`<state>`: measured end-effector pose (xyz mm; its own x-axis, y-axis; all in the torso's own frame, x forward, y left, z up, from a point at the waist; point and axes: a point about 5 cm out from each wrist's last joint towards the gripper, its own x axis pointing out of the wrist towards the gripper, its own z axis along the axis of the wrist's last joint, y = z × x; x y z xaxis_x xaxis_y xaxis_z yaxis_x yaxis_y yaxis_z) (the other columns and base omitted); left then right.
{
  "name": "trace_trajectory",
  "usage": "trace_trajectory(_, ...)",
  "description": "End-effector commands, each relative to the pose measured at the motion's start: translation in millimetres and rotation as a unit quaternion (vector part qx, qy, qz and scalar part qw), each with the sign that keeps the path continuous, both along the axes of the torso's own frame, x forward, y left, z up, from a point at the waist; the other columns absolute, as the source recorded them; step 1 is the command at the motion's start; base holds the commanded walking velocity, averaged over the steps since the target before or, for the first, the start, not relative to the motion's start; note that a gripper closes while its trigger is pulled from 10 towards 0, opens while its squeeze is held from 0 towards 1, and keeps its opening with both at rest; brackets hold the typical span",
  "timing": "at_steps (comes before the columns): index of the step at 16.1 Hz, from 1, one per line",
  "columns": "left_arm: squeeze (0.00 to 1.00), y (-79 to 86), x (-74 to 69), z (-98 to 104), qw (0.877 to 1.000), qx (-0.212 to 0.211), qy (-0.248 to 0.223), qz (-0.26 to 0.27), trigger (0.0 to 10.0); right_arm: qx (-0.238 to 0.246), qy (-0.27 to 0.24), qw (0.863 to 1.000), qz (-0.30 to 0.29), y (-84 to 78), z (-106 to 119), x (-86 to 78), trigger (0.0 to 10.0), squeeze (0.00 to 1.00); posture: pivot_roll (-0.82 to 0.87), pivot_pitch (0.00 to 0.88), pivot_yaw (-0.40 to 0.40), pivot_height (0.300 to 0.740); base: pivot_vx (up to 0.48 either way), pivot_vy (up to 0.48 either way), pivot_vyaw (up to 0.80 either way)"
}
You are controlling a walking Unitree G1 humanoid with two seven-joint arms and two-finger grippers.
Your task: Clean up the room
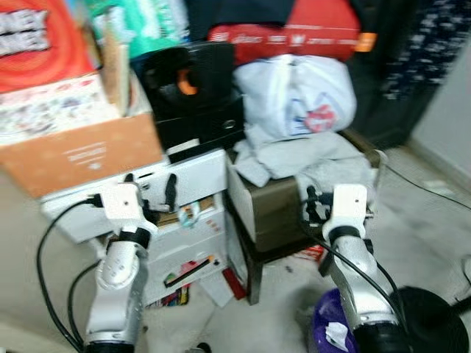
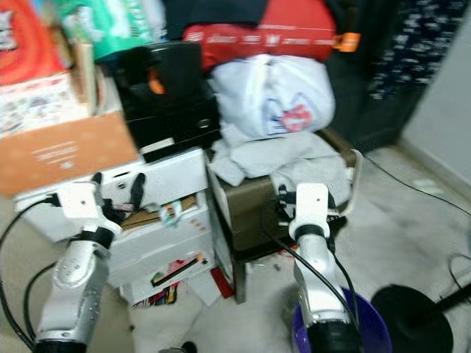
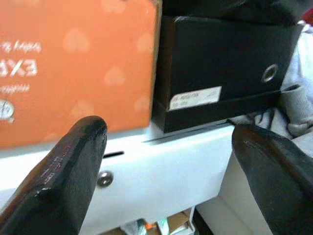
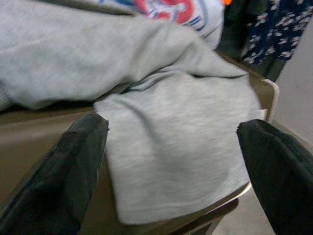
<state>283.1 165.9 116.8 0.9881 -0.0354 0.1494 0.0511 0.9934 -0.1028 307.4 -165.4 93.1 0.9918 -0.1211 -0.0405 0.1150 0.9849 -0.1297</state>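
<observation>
the crumpled grey cloth garment (image 4: 171, 147) lay draped over the low brown cabinet (image 1: 272, 213), under a white plastic bag (image 1: 294, 95). the right gripper (image 4: 171, 161) hovered near it, fingers spread wide. the left gripper (image 3: 161, 171) was open too, facing the white drawer unit (image 3: 161, 171) beneath an orange cardboard box (image 3: 73, 63).

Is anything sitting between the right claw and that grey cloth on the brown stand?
Nothing visible does. The right claw is open and faces the grey cloth directly, with only open space between them.
</observation>
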Motion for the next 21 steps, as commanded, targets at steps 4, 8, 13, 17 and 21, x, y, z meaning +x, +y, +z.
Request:
trace_trajectory(4,0.0,4.7,0.5,9.2,1.0,-0.006,-0.013,0.017,10.0,-0.005,-0.006,0.999,0.032,12.3,3.9,5.5,10.0,0.0,0.04,0.049,0.005,0.74,0.0,0.0,0.0)
trace_trajectory(8,0.0,0.1,0.7,3.8,1.0,0.001,0.002,-0.003,10.0,-0.006,-0.007,1.0,0.02,7.1,4.0,3.4,10.0,0.0,0.02,0.057,0.023,0.74,0.0,0.0,0.0)
trace_trajectory(13,0.0,-5.9,2.3,0.8,1.0,-0.004,0.005,-0.012,10.0,-0.009,-0.005,1.0,0.009,1.3,2.3,1.3,10.0,0.0,0.0,0.06,0.016,0.74,0.0,-0.097,0.36)
trace_trajectory(17,0.0,-7.5,2.7,3.5,1.0,-0.006,0.003,-0.014,10.0,-0.013,-0.009,1.0,0.011,1.4,4.8,0.7,10.0,0.0,0.0,0.076,0.02,0.74,0.0,-0.247,0.0)
trace_trajectory(21,0.0,-2.6,-6.4,-4.0,1.0,-0.002,0.018,-0.016,10.0,-0.009,-0.004,1.0,0.007,6.2,1.7,-2.9,10.0,0.0,0.0,0.106,0.021,0.74,0.0,-0.278,0.0)
